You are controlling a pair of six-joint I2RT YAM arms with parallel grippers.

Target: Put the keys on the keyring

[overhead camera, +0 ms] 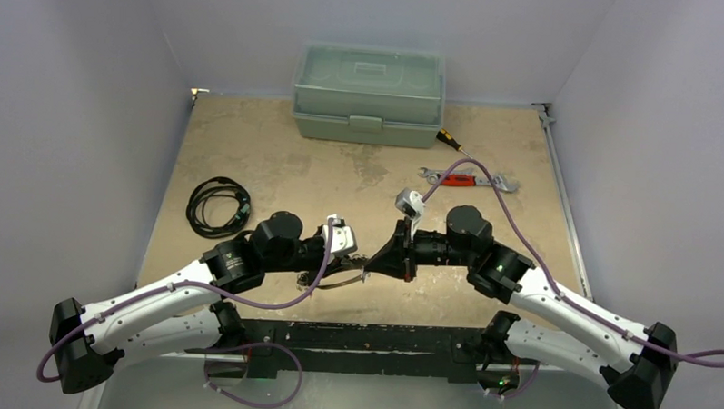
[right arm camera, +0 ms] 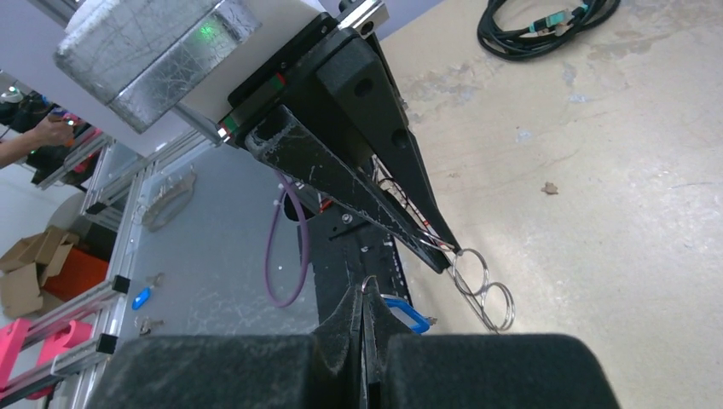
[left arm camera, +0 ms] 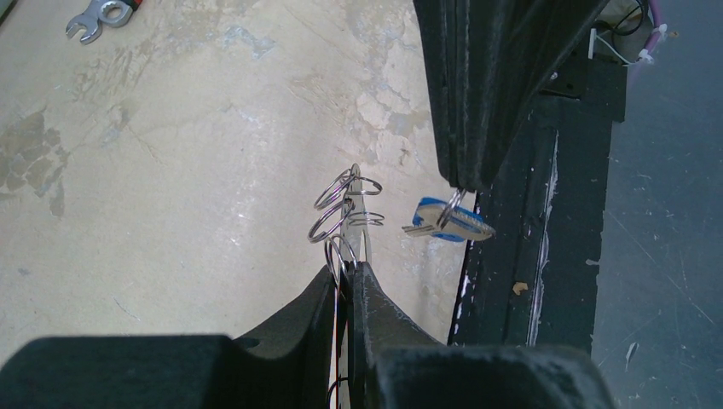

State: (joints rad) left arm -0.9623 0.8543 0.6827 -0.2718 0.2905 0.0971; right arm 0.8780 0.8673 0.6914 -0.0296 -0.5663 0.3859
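Left pincer point(left arm camera: 349, 271) clamped on keyring point(left arm camera: 345, 213), right pincer point(left arm camera: 460, 183) pinching blue-tagged key point(left arm camera: 452, 223), both angled inward, tips near.

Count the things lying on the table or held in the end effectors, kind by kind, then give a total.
Toolbox: 1
Screwdriver: 1
Wrench: 2
Coiled cable: 1
Keyring: 1
Blue-tagged key: 1
Total: 7
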